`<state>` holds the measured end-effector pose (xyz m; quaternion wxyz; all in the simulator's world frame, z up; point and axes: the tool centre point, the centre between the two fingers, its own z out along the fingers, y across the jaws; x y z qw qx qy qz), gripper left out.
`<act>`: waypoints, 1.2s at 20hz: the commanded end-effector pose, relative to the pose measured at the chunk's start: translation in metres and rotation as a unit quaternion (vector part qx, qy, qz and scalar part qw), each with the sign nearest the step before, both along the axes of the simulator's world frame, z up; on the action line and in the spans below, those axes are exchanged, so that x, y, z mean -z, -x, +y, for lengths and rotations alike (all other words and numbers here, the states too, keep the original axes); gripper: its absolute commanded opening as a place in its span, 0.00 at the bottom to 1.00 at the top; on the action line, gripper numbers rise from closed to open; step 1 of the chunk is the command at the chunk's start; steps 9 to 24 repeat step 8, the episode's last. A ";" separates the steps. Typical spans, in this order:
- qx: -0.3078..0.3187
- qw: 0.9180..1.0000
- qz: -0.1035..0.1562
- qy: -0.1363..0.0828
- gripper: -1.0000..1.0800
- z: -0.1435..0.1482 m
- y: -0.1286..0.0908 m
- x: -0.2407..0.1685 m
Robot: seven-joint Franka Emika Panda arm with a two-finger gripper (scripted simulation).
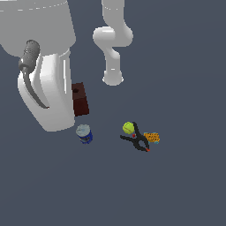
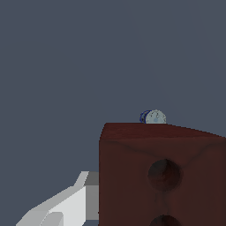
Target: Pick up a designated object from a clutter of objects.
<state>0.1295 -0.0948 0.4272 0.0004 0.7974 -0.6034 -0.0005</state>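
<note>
Looks like our gripper (image 2: 95,201) is clamped on the brown block (image 2: 163,172), though only one finger shows in the wrist view. The block seems lifted clear of the surface (image 1: 185,185), so we're nearly done. The blue can (image 1: 84,133), ball (image 1: 128,128), clamp (image 1: 139,141) and orange block (image 1: 152,137) sit below.

Wrist view: brown block close against the lens, one gripper finger beside it.

We saw the dark reddish-brown block (image 2: 150,176) filling much of the frame, with one round hole fully visible in its face and a second cut by the frame edge. A pale grey finger (image 2: 66,205) lay against the block's side; we could not see the other. Past the block's far edge, the blue can (image 2: 153,117) with its grey top showed small on the bare grey floor (image 2: 66,66).
</note>
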 end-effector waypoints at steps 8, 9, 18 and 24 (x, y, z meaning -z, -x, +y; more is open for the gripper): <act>0.000 1.000 -0.001 0.000 0.00 -0.005 -0.001 -0.013; 0.000 1.000 -0.001 0.000 0.00 -0.005 -0.001 -0.013; 0.000 1.000 -0.001 0.000 0.00 -0.005 -0.001 -0.013; 0.000 1.000 -0.001 0.000 0.00 -0.005 -0.001 -0.013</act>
